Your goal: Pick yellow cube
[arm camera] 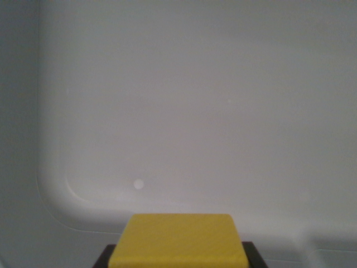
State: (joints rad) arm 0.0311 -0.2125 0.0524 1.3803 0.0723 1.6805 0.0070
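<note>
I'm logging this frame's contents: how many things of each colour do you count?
Yellow: 1, the yellow cube at the bottom edge.
White: 1, the white plastic tray with rounded rim.
Black: 2 dark gripper fingers flanking the cube.
Total: 4.

soft even light, slightly blurry, no glare

Wrist camera looks down closely onto white tray (pixel 50 184).
</note>
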